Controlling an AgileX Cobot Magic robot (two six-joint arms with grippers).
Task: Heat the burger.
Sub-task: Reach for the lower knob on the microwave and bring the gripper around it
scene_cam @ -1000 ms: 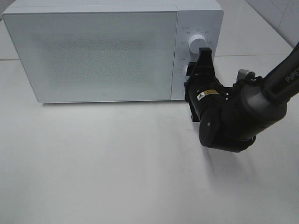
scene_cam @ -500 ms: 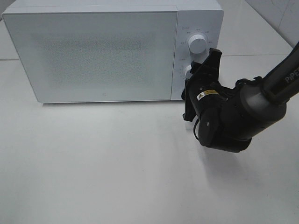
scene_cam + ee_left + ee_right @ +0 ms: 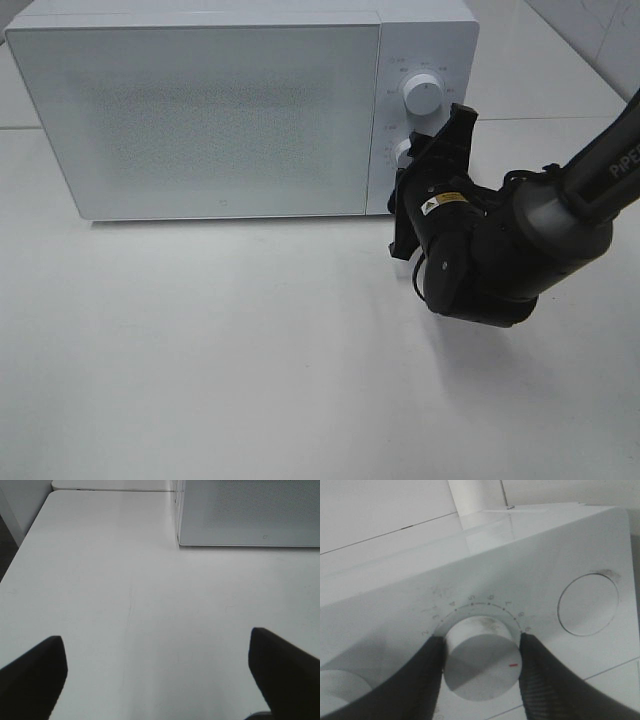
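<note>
The microwave (image 3: 430, 40) looked like smooth white plastic with a soft sheen. Its door (image 3: 200, 120) was a pale frosted panel with a fine speckled grain. The lower knob (image 3: 480, 665) was smooth matt white plastic, faintly smudged near its rim. My right gripper (image 3: 481, 647) had black fingers (image 3: 545, 680) with a fine woven texture, and my wrist housing (image 3: 480, 270) was smooth, slightly glossy black. My left gripper (image 3: 155, 645) looked plain matt black. The table (image 3: 200, 350) was smooth matt white.

I see the dark fingers (image 3: 34, 676) of my left gripper (image 3: 159, 672) spread wide above the white table (image 3: 125, 580), with the microwave (image 3: 245, 515) front farther off.
</note>
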